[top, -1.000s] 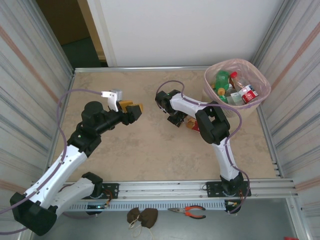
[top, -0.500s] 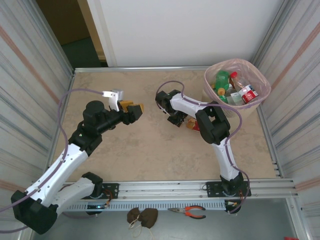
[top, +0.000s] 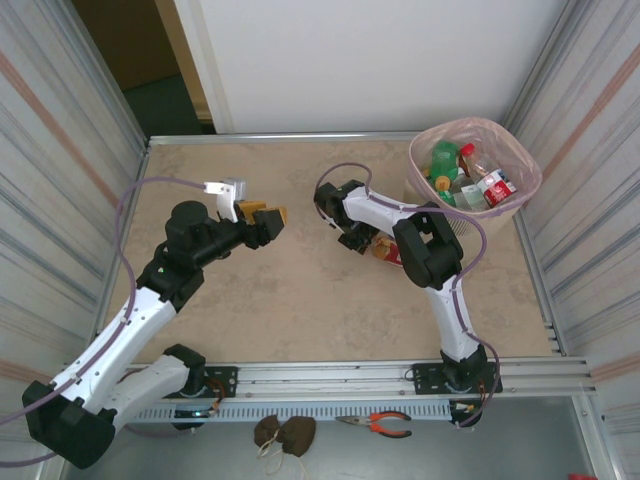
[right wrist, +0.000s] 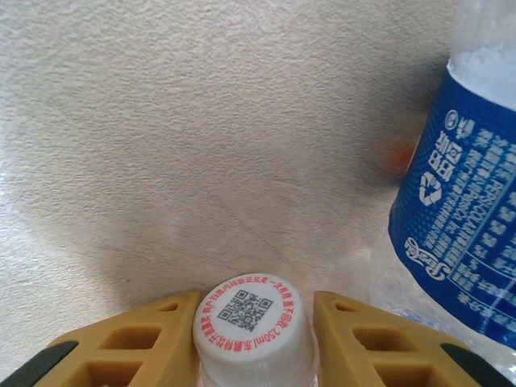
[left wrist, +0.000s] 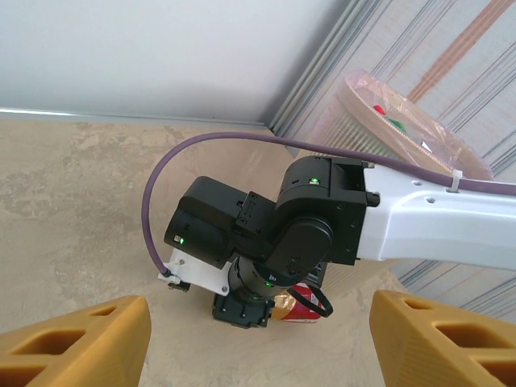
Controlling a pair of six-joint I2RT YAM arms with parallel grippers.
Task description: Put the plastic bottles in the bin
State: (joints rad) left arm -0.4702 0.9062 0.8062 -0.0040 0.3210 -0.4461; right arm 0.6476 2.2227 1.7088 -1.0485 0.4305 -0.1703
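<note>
I have the right tool (right wrist: 254,305) down at the bench (top: 280,290), just left of the bin (top: 418,172). In its wrist view the two yellow fingers (right wrist: 137,343) stand either side of a white bottle cap (right wrist: 252,321) printed with a QR code. The pads look pressed against the cap on both sides, so I read it as pinching that white-capped bottle by its top. I take it there because the cap is the narrowest and stiffest part, and a thin plastic body would buckle or slip. The bottle lies on its side with its cap facing the camera, and the rest of it is hidden below. A blue-labelled bottle (right wrist: 463,218) lies just beside it on the right, close enough that I would lift straight up so as not to knock it. From above, a red and amber bottle (top: 386,250) shows under the right arm's wrist; I cannot tell if it is the one I hold. The left tool (top: 265,218) hangs above the bench, well apart from all this. Its fingers are spread and it carries nothing, parked there to leave the right arm a free path. The bin, lined with a pink bag, already holds several bottles (top: 470,172), green, clear and red-labelled, so most of the job looks done.
</note>
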